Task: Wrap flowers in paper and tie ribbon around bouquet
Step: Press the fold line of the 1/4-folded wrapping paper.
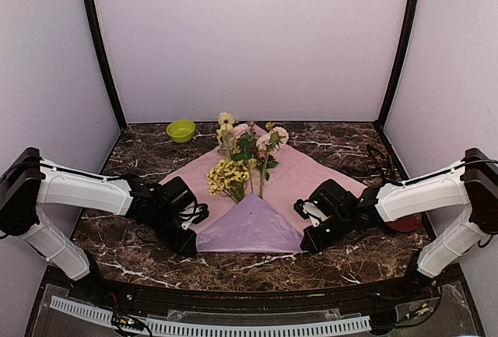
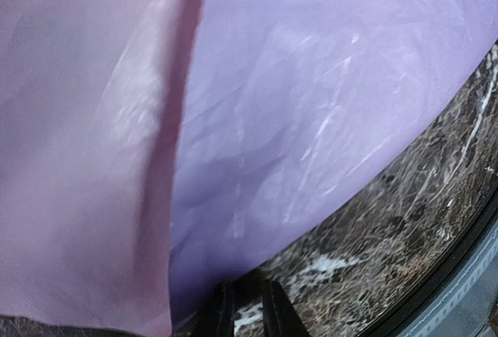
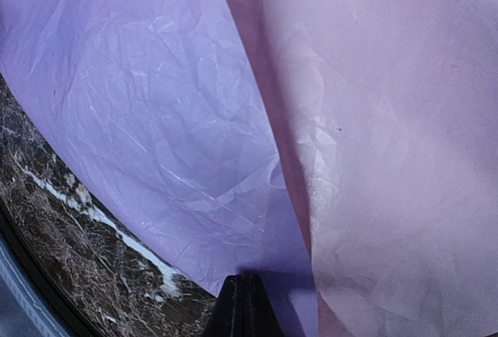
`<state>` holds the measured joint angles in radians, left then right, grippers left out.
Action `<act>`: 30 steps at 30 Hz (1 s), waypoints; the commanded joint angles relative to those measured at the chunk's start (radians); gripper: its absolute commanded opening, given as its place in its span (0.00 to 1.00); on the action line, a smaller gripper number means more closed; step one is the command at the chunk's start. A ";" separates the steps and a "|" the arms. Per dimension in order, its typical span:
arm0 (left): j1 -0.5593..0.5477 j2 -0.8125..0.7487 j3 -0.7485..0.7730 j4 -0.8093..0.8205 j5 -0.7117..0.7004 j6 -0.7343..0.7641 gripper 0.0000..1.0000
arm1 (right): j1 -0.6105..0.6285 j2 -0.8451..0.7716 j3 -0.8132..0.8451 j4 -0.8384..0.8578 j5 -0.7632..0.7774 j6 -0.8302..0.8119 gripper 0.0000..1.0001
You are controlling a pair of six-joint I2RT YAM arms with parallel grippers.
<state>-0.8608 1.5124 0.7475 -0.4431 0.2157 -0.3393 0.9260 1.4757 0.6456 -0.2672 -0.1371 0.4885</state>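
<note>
Starting at your left, the left gripper (image 1: pixel 191 242) sits at the left corner of the folded paper (image 1: pixel 253 228), fingers (image 2: pixel 226 315) nearly together; you cannot tell whether they hold it. The flowers (image 1: pixel 233 173) lie mid-sheet, stems under the fold. Your right gripper (image 1: pixel 308 242) is closed tight at the fold's right corner.

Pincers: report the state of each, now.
Left pincer: fingers close together at the edge of the paper; open or gripping cannot be told.
Right pincer: closed, apparently pinching the paper's edge.
</note>
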 commanded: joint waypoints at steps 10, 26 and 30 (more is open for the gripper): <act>0.015 -0.120 0.205 -0.183 0.044 -0.048 0.07 | -0.003 0.035 -0.001 -0.132 0.009 -0.008 0.00; 0.017 0.091 0.054 0.020 0.171 0.017 0.08 | 0.020 0.007 0.059 -0.128 -0.042 -0.001 0.00; 0.021 0.077 0.012 0.038 0.159 0.007 0.08 | 0.020 -0.028 0.077 -0.136 -0.050 -0.030 0.00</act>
<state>-0.8444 1.6058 0.8108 -0.4313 0.3756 -0.3233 0.9382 1.4807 0.6899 -0.3752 -0.1673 0.4839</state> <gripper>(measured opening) 0.075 0.004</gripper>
